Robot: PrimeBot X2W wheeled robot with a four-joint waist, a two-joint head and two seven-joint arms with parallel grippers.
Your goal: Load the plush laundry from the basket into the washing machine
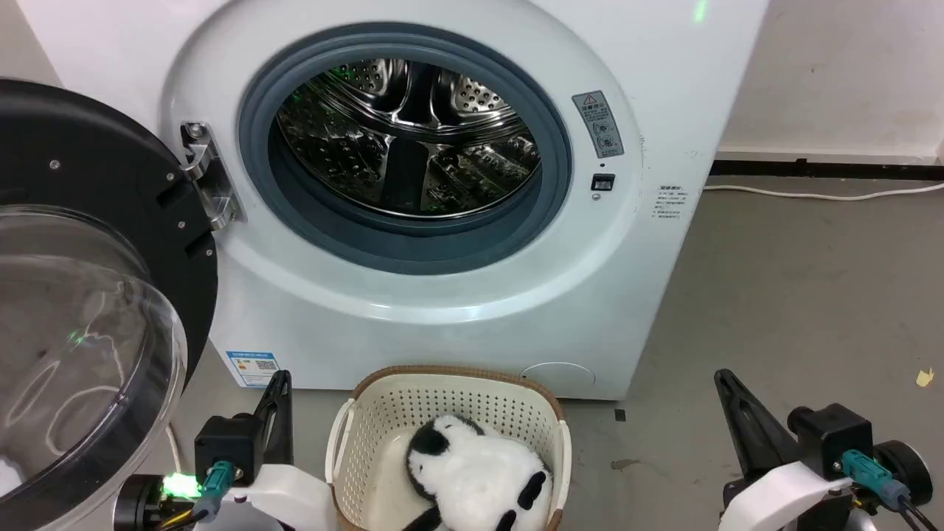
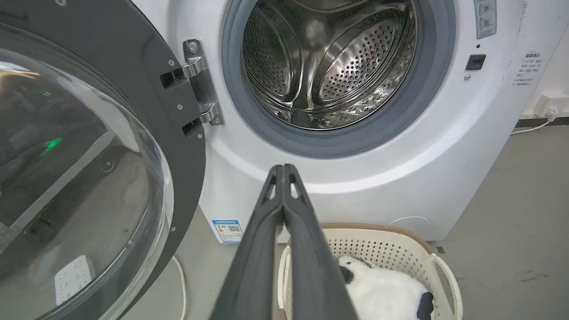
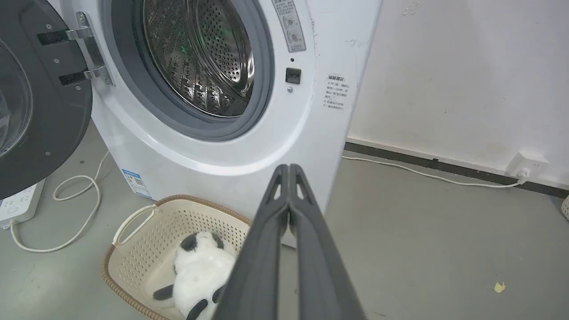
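Head view showed the plush laundry (image 1: 476,472) lying in the basket (image 1: 442,405), between the left gripper (image 1: 280,383) and right gripper (image 1: 726,383), both clamped closed and empty. Ahead of them the washing machine (image 1: 457,302) stood with its door (image 1: 110,169) swung wide, apparently ready for loading.

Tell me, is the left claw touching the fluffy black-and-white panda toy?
Apart. The head view shows the left gripper outside the cream perforated plastic basket and the fluffy white-and-black plush panda inside, the basket's wall between them.

Washing machine (image 1: 442,324) sticker (image 1: 598,124) shows warning triangle; text illegible.
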